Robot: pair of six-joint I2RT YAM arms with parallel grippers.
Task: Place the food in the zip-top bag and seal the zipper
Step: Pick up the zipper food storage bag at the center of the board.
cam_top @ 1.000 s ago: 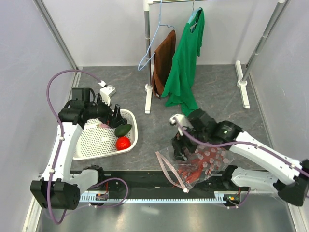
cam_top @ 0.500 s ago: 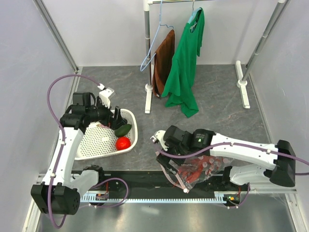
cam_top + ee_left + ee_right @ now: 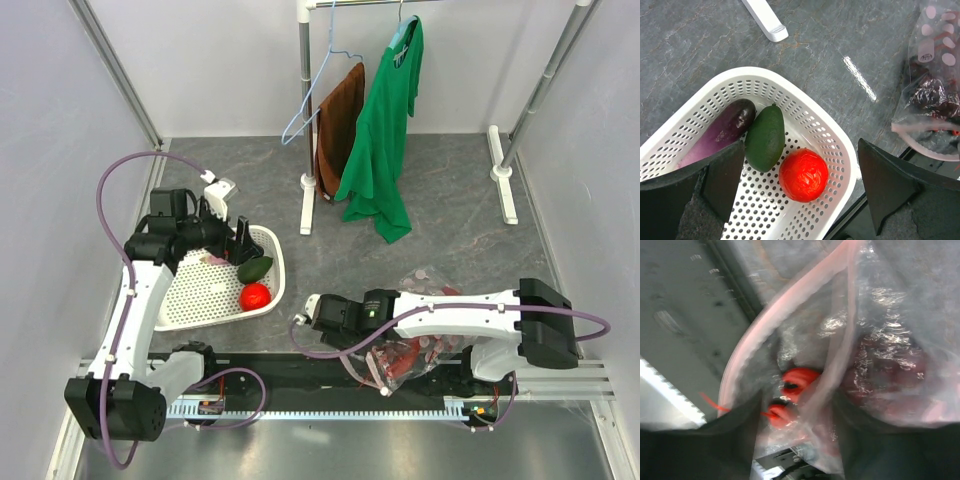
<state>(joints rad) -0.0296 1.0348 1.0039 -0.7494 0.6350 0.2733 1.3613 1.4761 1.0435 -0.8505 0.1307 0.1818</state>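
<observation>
Room first: the white perforated basket (image 3: 200,300) sits near the left wall, its near rim close to the black rail (image 3: 280,375) along the table's front edge; bare grey tabletop (image 3: 450,220) stretches to the right of the basket and behind it as far as the clothes rack's white foot (image 3: 765,20); the zip-top bag (image 3: 420,350) lies to the right of the basket, well apart from it, crumpled against that same rail. Inside the basket lie a purple eggplant-like piece (image 3: 722,132), the dark green avocado-like piece (image 3: 765,137) touching it, and the red tomato (image 3: 803,175) just beside the green one, all toward the basket's right corner. The left gripper (image 3: 801,145) hangs above the basket with its jaws spread wide, holding nothing; the right gripper (image 3: 797,437) is at the bag's end nearest the basket, its jaws apart on either side of the pink zipper (image 3: 772,325), not clenched on it as far as the blurred wrist view shows; the red lobster (image 3: 797,382) and the dark grape bunch (image 3: 932,95) show through the plastic.
</observation>
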